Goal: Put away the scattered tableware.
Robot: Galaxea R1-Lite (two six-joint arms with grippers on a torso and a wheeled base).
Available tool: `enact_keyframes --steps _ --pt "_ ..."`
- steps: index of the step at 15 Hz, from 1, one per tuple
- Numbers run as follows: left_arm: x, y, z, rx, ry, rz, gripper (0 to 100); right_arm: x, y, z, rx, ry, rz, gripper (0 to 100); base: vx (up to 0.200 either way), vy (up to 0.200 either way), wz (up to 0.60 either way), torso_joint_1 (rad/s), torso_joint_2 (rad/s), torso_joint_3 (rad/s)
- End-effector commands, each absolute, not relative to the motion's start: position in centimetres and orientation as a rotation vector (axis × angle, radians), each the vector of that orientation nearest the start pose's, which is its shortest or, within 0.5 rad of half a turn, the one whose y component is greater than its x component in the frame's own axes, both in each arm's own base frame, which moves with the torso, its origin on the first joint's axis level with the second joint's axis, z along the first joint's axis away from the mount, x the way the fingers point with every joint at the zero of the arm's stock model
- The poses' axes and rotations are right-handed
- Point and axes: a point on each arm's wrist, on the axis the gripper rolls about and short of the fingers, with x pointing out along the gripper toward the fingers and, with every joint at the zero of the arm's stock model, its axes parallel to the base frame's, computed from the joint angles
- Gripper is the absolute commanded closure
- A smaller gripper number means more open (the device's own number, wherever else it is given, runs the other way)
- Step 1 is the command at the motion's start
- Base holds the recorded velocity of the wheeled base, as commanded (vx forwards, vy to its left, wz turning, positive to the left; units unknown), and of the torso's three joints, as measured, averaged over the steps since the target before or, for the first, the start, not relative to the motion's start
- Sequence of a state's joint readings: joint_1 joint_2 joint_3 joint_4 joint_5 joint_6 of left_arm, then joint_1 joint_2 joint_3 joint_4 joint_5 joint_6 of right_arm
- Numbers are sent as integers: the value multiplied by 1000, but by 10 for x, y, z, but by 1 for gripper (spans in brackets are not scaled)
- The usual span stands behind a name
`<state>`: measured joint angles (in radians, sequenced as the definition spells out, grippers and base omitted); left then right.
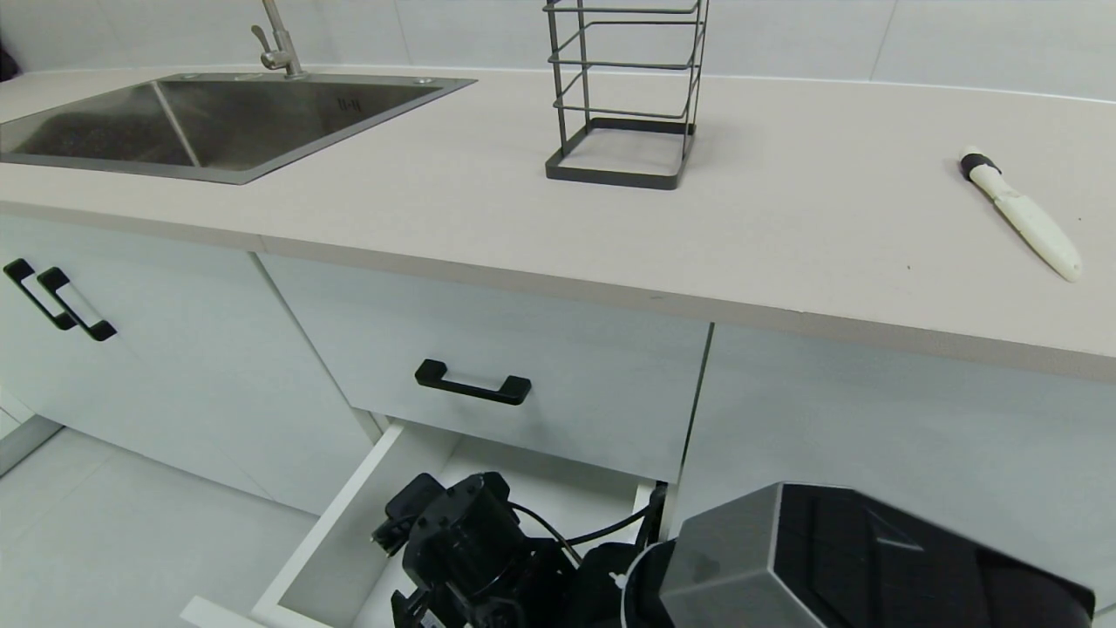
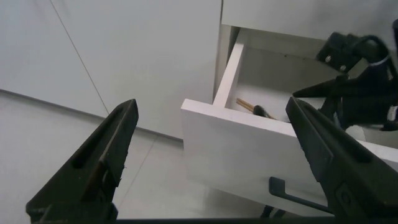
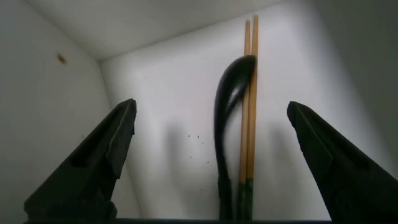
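Note:
A black spoon (image 3: 227, 93) and a pair of wooden chopsticks (image 3: 252, 93) lie side by side on the floor of the open white drawer (image 1: 349, 515). My right gripper (image 3: 210, 112) hangs open just above them, holding nothing, with the spoon between its fingers' line of sight. My left gripper (image 2: 211, 106) is open and empty outside the drawer, facing its front panel (image 2: 249, 149); from there the chopsticks (image 2: 245, 106) and the right arm (image 2: 367, 93) show inside. A white utensil with a black band (image 1: 1024, 214) lies on the counter at the right.
A black wire rack (image 1: 623, 96) stands on the counter's middle, and a steel sink (image 1: 218, 113) is at the back left. A shut drawer with a black handle (image 1: 472, 382) sits directly above the open one. Cabinet doors flank it.

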<state>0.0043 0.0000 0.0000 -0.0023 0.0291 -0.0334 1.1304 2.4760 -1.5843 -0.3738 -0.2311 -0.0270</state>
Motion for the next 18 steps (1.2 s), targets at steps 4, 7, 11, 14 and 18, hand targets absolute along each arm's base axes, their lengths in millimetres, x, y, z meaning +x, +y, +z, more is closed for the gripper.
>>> enact_keyframes --steps 4,7,11,14,18 --pt "-23 1 76 -34 -4 35 0 178 422 123 -301 305 935 0 0 0 0 0 0 0" --pt "-23 1 76 -34 -4 34 0 169 406 142 -289 285 925 0 0 0 0 0 0 0" --pt "-23 1 76 -34 -2 35 0 153 369 160 -280 270 927 0 0 0 0 0 0 0" --pt "-23 1 76 -34 -2 34 0 144 346 167 -267 243 934 0 0 0 0 0 0 0" --pt "-23 1 76 -34 -4 34 0 122 297 147 -324 139 1041 0 0 0 0 0 0 0"
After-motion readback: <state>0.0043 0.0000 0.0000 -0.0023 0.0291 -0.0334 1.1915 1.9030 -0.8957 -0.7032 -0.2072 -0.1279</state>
